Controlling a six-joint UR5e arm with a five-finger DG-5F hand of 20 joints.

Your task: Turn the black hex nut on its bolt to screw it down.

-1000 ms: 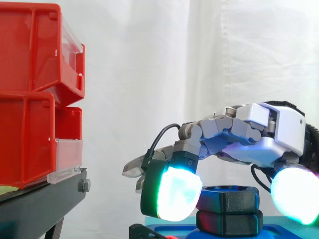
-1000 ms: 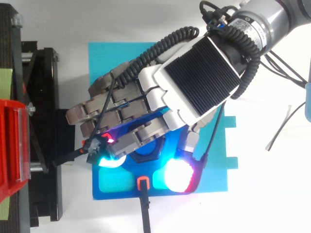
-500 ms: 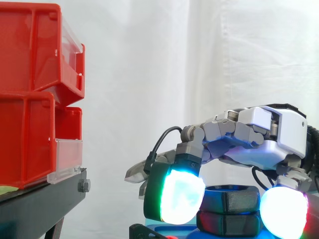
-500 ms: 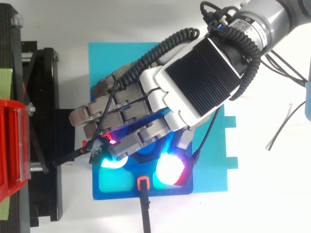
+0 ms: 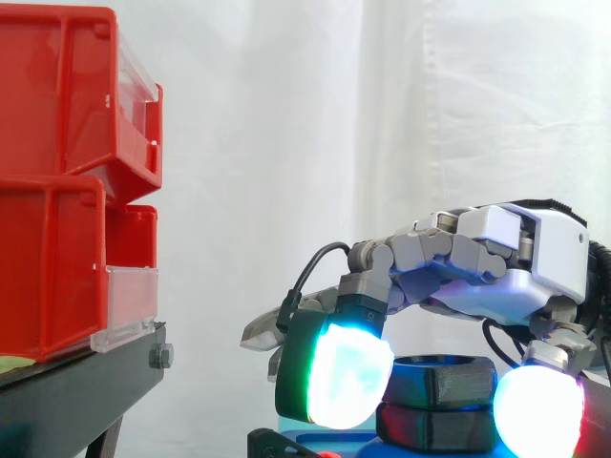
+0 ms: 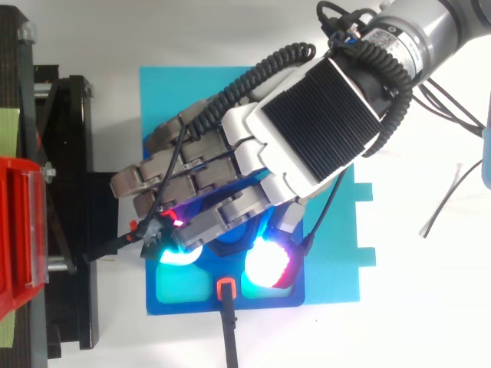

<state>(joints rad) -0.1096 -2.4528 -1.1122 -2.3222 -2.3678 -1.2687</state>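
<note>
Side view: hand (image 5: 506, 262) reaches in over the black hex nut (image 5: 439, 377) with the fingers curled down round it. One glowing pad (image 5: 336, 377) is on the flank toward the red bins (image 5: 48, 267) and the thumb pad (image 5: 537, 415) is on the opposite flank. It reads as a pinch, but true contact is hard to confirm. Nut sits above a second black hex block (image 5: 434, 426); bolt itself is hidden. Top view: nut is under the hand on the blue fixture plate (image 6: 288, 295). The plate is at the corner of the cyan mat (image 6: 165, 92) beside the black stand (image 6: 73, 192), on the white worktop (image 6: 430, 307). My read: grip is set, turning stroke is due. Next move: rotate to spin the nut down, hold even pinch pressure, then release and regrip. No legible print or labels anywhere.
</note>
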